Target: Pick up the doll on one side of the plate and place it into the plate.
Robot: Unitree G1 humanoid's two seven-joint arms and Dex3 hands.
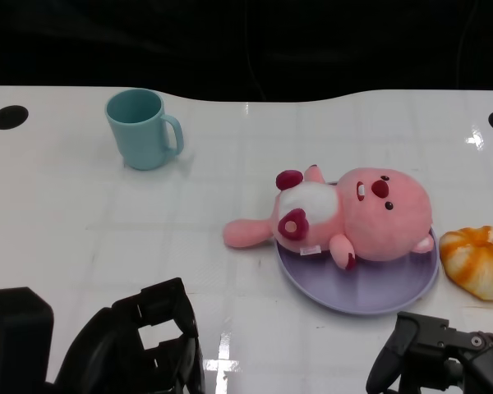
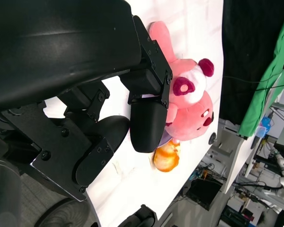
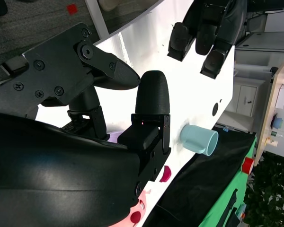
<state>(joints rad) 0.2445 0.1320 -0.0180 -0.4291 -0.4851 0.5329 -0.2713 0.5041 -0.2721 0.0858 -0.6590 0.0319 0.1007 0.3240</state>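
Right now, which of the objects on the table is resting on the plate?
The pink doll: it lies on the purple plate, one limb trailing off. The teal mug and orange bun sit on the table itself.

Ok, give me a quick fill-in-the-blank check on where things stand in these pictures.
1. The pink doll lies on the purple ____.
2. The cup on the table is light ____.
3. The left robot hand holds ____.
4. The orange toy lies ____ the plate.

Missing: plate; blue; nothing; beside

Pink doll (image 1: pixel 353 215) lies on my purple plate (image 1: pixel 378 295), teal mug (image 1: pixel 141 128) far left, bun (image 1: pixel 479 259) beside; my hands low, holding nothing.
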